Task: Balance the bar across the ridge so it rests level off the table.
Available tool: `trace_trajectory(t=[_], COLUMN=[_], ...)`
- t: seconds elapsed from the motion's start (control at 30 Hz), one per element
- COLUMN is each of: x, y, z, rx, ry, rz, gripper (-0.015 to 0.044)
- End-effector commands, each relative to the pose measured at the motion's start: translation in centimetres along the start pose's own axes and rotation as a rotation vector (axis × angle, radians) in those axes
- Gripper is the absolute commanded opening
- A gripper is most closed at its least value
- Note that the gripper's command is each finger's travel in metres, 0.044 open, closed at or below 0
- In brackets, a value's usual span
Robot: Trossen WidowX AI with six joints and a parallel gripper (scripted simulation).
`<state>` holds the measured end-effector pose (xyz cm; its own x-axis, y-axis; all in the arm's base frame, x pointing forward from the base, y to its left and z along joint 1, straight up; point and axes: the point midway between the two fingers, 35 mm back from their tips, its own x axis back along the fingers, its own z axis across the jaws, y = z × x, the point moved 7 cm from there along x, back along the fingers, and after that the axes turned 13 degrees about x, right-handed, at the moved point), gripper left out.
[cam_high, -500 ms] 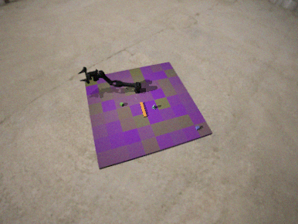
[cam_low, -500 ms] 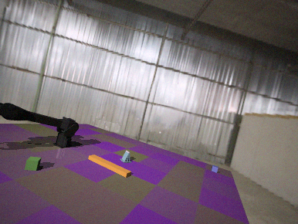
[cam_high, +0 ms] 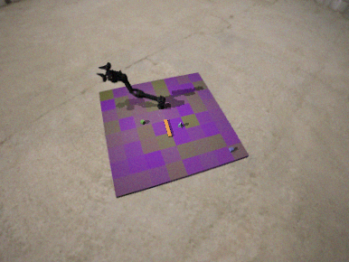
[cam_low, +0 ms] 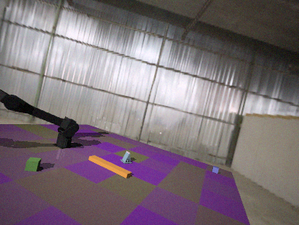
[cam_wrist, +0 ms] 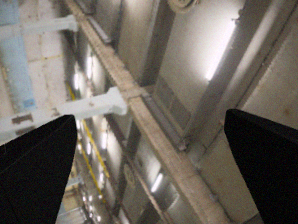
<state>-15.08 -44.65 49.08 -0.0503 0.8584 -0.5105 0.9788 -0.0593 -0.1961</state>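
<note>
The orange bar [cam_high: 168, 128] [cam_low: 110, 167] lies flat on the checkered purple and brown table top [cam_high: 131, 178] [cam_low: 170, 205]. The small light-blue ridge [cam_high: 181, 125] [cam_low: 126, 157] stands close beside the bar, apart from it, with nothing on it. My gripper [cam_high: 99, 70] [cam_wrist: 152, 121] is open and empty, raised high above the far left corner of the table top in the top view, well away from the bar and the ridge. In the exterior view the gripper is out of frame. The wrist view shows only the building's structure between the fingers.
A green block [cam_high: 143, 122] [cam_low: 33, 164] lies on the other side of the bar from the ridge. A small blue block [cam_high: 231, 149] [cam_low: 215, 170] lies near the right corner of the table top. The arm's base [cam_high: 162, 103] [cam_low: 63, 140] stands behind the bar.
</note>
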Motion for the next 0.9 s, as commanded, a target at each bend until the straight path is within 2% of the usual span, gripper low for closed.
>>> trace_trajectory(t=[0.0,0.23,0.47,0.87], x=[1.4,4.1,9.3,16.2], y=[-1.3,-2.2,-1.5,1.3], z=[-5.1,-12.0,-21.8,-29.7], rx=[0.138,0.336,0.64,0.885], ry=[-0.121,-0.291,-0.559,-0.837], rz=[0.055,0.137,0.272,0.373], gripper=[0.0315,0.0315,0.0315,0.0315])
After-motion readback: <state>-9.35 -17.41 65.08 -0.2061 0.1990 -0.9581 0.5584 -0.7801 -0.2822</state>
